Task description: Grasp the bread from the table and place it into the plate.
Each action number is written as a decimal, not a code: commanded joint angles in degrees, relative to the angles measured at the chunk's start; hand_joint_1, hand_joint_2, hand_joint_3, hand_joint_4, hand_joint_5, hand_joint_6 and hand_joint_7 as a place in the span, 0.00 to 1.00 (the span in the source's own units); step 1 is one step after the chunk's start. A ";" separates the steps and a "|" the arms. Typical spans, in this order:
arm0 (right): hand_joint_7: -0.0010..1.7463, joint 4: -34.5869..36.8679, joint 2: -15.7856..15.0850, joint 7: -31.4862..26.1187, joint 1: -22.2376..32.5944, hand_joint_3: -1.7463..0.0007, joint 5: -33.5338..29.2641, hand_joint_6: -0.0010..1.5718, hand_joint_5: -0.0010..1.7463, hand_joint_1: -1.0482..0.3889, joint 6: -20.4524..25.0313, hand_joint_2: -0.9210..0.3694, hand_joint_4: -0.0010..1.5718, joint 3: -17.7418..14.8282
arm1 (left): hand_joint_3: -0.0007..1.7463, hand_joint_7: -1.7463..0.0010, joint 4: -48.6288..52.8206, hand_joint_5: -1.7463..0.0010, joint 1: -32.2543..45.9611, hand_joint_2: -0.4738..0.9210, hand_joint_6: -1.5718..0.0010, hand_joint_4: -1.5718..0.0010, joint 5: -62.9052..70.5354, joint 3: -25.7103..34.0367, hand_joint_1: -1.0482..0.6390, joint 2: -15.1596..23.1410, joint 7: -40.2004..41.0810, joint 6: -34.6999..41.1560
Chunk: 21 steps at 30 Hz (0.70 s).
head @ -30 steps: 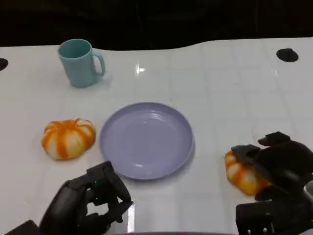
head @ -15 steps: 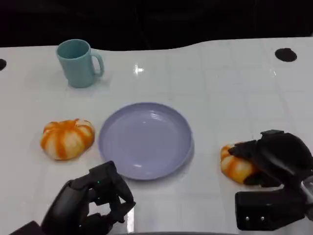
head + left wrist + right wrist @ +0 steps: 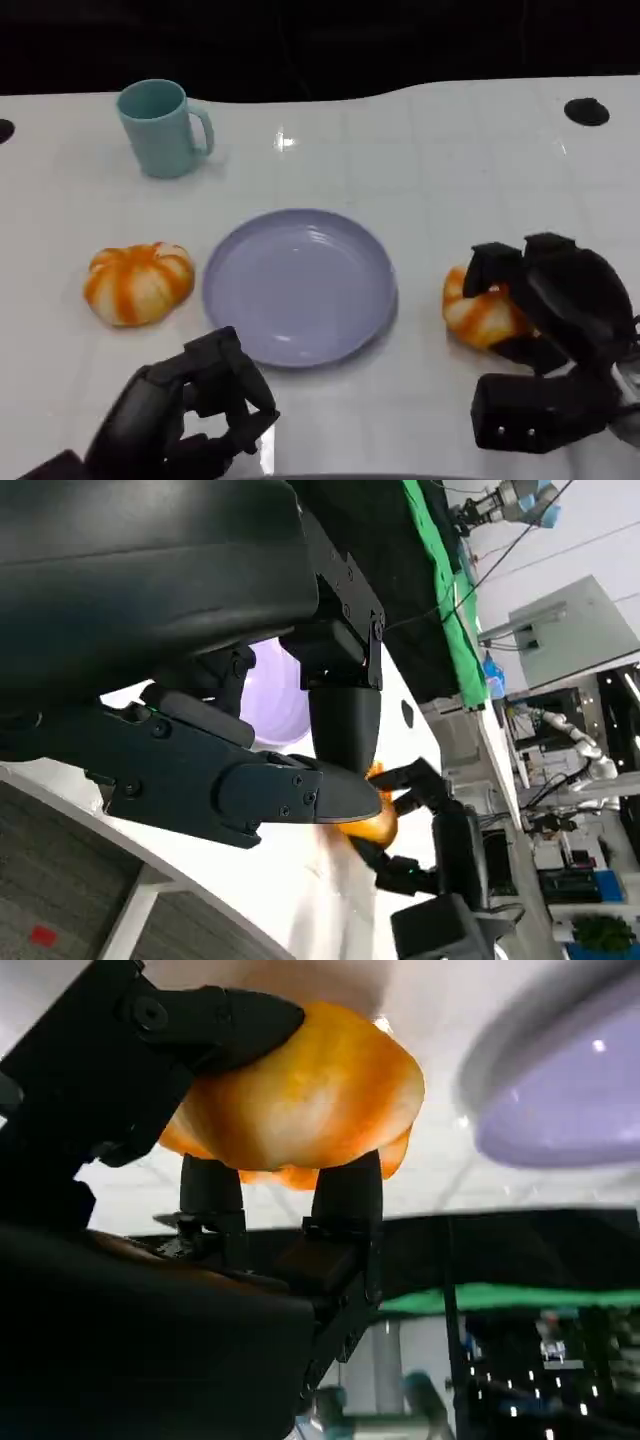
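Bread [image 3: 478, 312] | pinched by right hand [image 3: 560, 300] fingers [image 3: 345, 1195] (beside plate [image 3: 300, 350] rim)

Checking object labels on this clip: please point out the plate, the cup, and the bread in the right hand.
plate [image 3: 262, 330]: head view, bare near-left rim.
cup [image 3: 157, 135]: head view, outer wall.
bread [image 3: 474, 312]: head view, exposed left side.
right hand [image 3: 560, 300]: head view, middle of hand.

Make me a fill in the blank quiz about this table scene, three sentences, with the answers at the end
1. The right hand grips a piece of ____.
2. The plate in the middle of the table is ____ in colour.
3. The mug stands at the far ____ of the table in the head view.

Missing words: bread; purple; left
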 commanded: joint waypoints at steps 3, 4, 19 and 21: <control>1.00 -2.91 1.16 -1.79 -1.46 0.30 3.20 0.46 1.00 0.66 -2.29 0.46 0.60 -1.57 | 0.20 0.10 -1.21 0.00 0.67 1.00 0.62 0.56 0.31 0.20 0.31 0.41 0.65 0.86; 1.00 -3.44 1.35 -1.62 -1.54 0.31 3.63 0.46 1.00 0.66 -2.67 0.47 0.61 -1.63 | 0.20 0.10 -1.25 0.00 0.72 1.00 0.62 0.56 0.33 0.19 0.31 0.40 0.63 0.89; 1.00 -4.98 10.44 5.75 -8.07 0.24 7.32 0.47 1.00 0.60 -4.96 0.52 0.64 1.26 | 0.19 0.10 -0.99 0.00 1.27 1.00 0.63 0.56 0.58 -0.16 0.30 -0.04 0.49 -0.32; 1.00 -3.89 11.98 6.51 -9.21 0.24 7.73 0.47 1.00 0.60 -5.15 0.51 0.64 1.74 | 0.19 0.10 -1.45 0.00 1.62 1.00 0.63 0.56 0.47 -0.33 0.31 -0.16 0.51 -0.01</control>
